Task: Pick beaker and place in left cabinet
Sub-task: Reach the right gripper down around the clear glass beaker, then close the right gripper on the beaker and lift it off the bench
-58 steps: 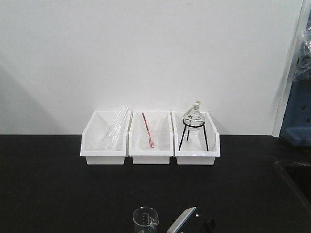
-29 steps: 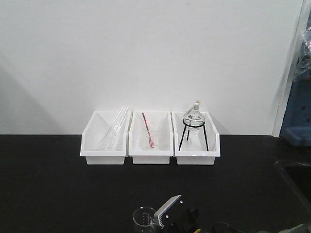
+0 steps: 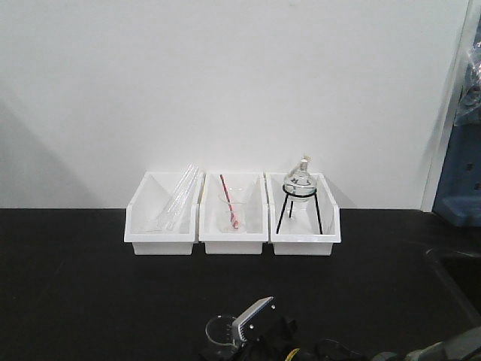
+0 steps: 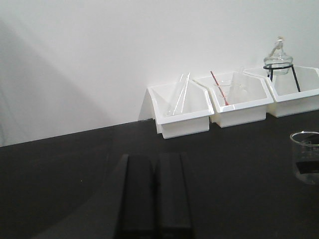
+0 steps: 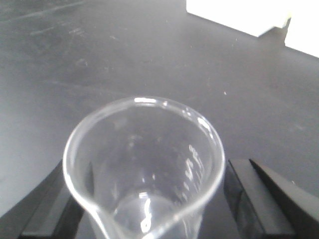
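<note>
Front: beaker [image 3: 219, 332] stands upright on the black tabletop [image 3: 90, 286], right claw [image 3: 252, 323] just beside it.
Left wrist: left claw [image 4: 155, 167] pressed together, beaker well off to its right.
Right wrist: right claw spread, fingers [image 5: 264, 194] flanking the beaker (contact unclear).

beaker [image 5: 144, 164] base cut off below, graduation marks [image 5: 192, 162] illegible

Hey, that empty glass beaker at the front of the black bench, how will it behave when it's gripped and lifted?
The beaker looks like thin clear glass, so probably stiff but fragile under a hard squeeze. It appears empty, so likely light. Its smooth round wall may slip between the fingers.
</note>
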`<state>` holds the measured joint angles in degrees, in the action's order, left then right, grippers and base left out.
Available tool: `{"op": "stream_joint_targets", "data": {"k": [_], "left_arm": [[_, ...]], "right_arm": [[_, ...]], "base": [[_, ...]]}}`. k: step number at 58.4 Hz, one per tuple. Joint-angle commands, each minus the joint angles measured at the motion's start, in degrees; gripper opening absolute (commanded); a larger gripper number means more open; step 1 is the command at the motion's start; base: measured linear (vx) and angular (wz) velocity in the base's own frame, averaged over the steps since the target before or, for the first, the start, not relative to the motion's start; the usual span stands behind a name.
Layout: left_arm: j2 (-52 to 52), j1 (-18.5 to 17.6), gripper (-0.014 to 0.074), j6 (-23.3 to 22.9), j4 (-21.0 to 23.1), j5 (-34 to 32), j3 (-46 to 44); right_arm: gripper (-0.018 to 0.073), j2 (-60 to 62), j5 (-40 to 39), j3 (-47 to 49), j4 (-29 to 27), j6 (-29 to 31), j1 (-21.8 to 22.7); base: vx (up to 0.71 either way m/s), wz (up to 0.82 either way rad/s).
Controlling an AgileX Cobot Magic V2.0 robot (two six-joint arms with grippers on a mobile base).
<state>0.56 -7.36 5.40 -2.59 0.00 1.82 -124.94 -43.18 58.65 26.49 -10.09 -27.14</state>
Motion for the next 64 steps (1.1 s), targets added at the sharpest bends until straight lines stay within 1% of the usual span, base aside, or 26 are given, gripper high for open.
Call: {"op": "stream_joint_targets", "data": {"k": [1, 5, 11, 17, 21, 23, 28, 32, 37, 44, 51, 52, 53, 59, 64], "left_arm": [[1.06, -0.03, 0.0001, -0.15, 0.18, -4.28, 0.9], [1.06, -0.03, 0.0001, -0.15, 0.18, -4.28, 0.9], [1.06, -0.03, 0.0001, -0.15, 0.18, -4.28, 0.9], [1.06, -0.03, 0.0001, -0.15, 0.18, -4.28, 0.9], [1.06, -0.03, 0.0001, -0.15, 0.18, -4.28, 0.9], [1.06, -0.03, 0.0001, -0.15, 0.18, -4.28, 0.9], [1.06, -0.03, 0.0001, -0.15, 0.18, -4.28, 0.9], [1.06, -0.03, 0.0001, -0.15, 0.18, -4.28, 0.9], [1.06, -0.03, 0.0001, -0.15, 0.18, -4.28, 0.9], [1.06, -0.03, 0.0001, -0.15, 0.18, -4.28, 0.9], [1.06, -0.03, 0.0001, -0.15, 0.18, -4.28, 0.9], [1.06, -0.03, 0.0001, -0.15, 0.18, -4.28, 0.9], [1.06, -0.03, 0.0001, -0.15, 0.18, -4.28, 0.9], [1.06, -0.03, 0.0001, -0.15, 0.18, -4.28, 0.9], [1.06, -0.03, 0.0001, -0.15, 0.18, -4.28, 0.9]], "right_arm": [[0.0565, 3.16, -5.65, 1.49, -0.51, -0.1, 0.08], [0.0529, 3.16, -5.65, 1.49, -0.51, -0.1, 0.08], [0.0433, 3.16, -5.65, 1.49, -0.51, -0.1, 0.08], [0.0301, 3.28, -5.65, 1.49, -0.51, -0.69, 0.08], [0.02, 4.15, -5.36, 1.43, -0.19, -2.12, 0.08], [0.0164, 4.84, -4.89, 1.43, 0.44, -2.94, 0.08], [0.0085, 7.53, -2.41, 1.43, 2.79, -4.63, 0.08], [0.0043, 10.53, 1.1, 1.43, 4.92, -6.04, 0.08], [-0.0008, 14.66, 5.28, 1.43, 7.05, -10.7, 0.08], [-0.0011, 21.04, 9.5, 1.48, 7.58, -16.93, 0.08], [-0.0007, 26.26, 11.54, 1.48, 7.64, -18.69, 0.03], [-0.0004, 30.66, 16.19, 2.82, 8.21, -18.91, -2.09], [-0.0003, 31.18, 17.78, 3.44, 8.33, -18.91, -2.75], [-0.0003, 32.62, 24.53, 6.91, 9.72, -18.91, -5.7], [-0.0003, 33.08, 28.46, 9.59, 9.97, -18.91, -7.18]], "base": [[0.0, 0.0], [0.0, 0.0], [0.0, 0.0], [0.0, 0.0], [0.0, 0.0], [0.0, 0.0], [0.0, 0.0], [0.0, 0.0], [0.0, 0.0], [0.0, 0.0], [0.0, 0.0], [0.0, 0.0], [0.0, 0.0], [0.0, 0.0], [0.0, 0.0]]}}
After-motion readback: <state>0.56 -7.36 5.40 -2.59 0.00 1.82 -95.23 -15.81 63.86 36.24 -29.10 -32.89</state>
